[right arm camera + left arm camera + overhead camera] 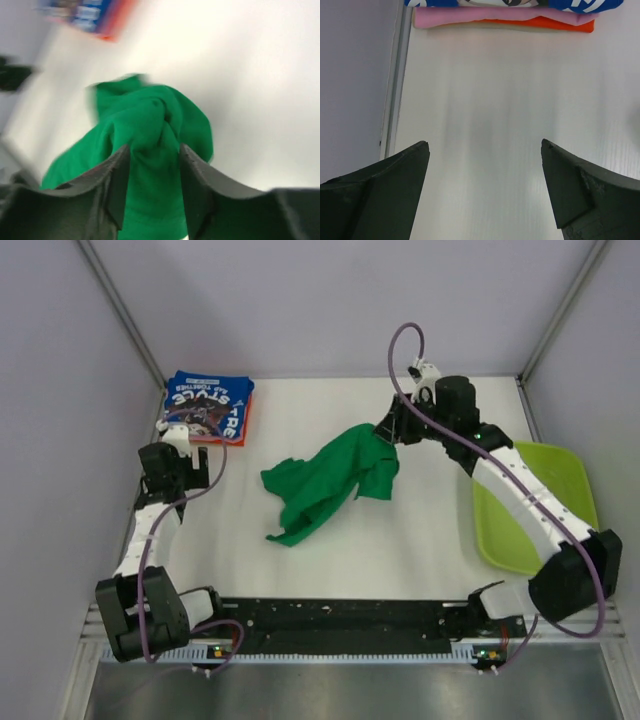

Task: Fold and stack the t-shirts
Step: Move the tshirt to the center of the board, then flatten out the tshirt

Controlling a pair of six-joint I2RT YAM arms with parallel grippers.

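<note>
A plain green t-shirt (325, 485) lies crumpled in the middle of the table, its far right corner drawn up toward my right gripper (385, 428). In the right wrist view the green t-shirt (150, 115) bunches between the parted fingers of that gripper (155, 150), which stands open. A folded stack (208, 405) sits at the far left, the blue lettered t-shirt on top. The left wrist view shows its blue (580, 5), pink (470, 16) and orange (555, 24) layers. My left gripper (485, 145) hovers wide open just short of the stack, holding nothing.
A lime-green plastic tub (575, 485) sits at the right edge, partly under the right arm. Grey walls close in the table on the left, the back and the right. The folded stack (95, 15) shows blurred at the top left of the right wrist view.
</note>
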